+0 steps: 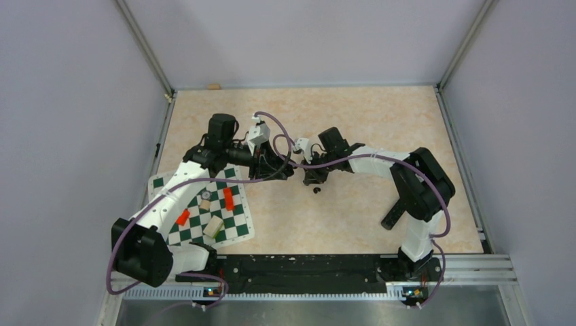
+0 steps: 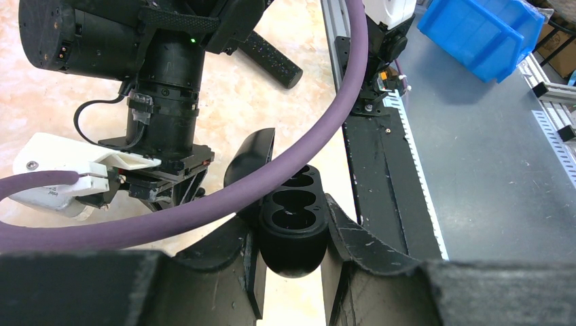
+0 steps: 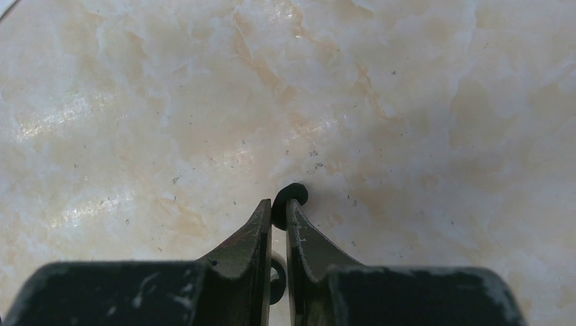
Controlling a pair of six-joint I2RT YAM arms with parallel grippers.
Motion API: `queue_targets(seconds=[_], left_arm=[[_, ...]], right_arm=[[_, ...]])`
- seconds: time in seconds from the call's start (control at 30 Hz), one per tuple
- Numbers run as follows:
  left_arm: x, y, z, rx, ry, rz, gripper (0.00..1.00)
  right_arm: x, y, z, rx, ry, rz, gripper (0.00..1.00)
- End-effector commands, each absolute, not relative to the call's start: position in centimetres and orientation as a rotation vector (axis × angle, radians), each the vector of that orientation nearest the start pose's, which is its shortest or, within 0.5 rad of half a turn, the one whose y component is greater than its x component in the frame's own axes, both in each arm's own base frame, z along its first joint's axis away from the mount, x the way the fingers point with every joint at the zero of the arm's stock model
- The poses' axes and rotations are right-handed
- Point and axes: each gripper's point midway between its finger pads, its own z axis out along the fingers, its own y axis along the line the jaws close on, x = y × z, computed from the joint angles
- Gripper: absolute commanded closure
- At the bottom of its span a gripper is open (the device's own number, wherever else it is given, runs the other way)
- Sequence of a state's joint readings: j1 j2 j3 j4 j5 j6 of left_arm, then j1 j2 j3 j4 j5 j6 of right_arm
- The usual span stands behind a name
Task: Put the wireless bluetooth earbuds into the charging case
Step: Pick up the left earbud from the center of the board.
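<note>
We see the charging case (image 2: 293, 257), black and egg-shaped, lid (image 2: 250, 153) open, two round holes (image 2: 292, 219) inside, squeezed in the left claw (image 2: 292, 238) low in the left wrist view. Only the right wrist view shows one tiny black earbud (image 3: 293, 194) just beyond the right claw's tips mid-frame.

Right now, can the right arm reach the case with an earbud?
Not yet. The left gripper holds the case lid-open, but the right gripper, with an earbud just beyond its tips, sits well below it. A purple cable crosses one well in the left wrist view and may interfere.
</note>
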State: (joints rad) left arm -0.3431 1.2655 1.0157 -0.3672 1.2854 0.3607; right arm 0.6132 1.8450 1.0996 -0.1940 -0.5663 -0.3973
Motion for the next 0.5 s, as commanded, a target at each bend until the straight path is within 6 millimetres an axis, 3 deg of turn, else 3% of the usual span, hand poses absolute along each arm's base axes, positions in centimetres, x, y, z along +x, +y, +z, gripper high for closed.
queue_targets(seconds=[0.0,0.47], left_arm=[[21.15,-25.01,26.84,1.305,1.400,-1.331,1.00],[21.13,-25.01,26.90,1.306,1.397,-1.331,1.00]], right_arm=[[30.56,31.13,5.69,-1.393,1.975,0.739,0.91],[30.83,30.97,5.56,-1.381,1.993,0.718,0.88]])
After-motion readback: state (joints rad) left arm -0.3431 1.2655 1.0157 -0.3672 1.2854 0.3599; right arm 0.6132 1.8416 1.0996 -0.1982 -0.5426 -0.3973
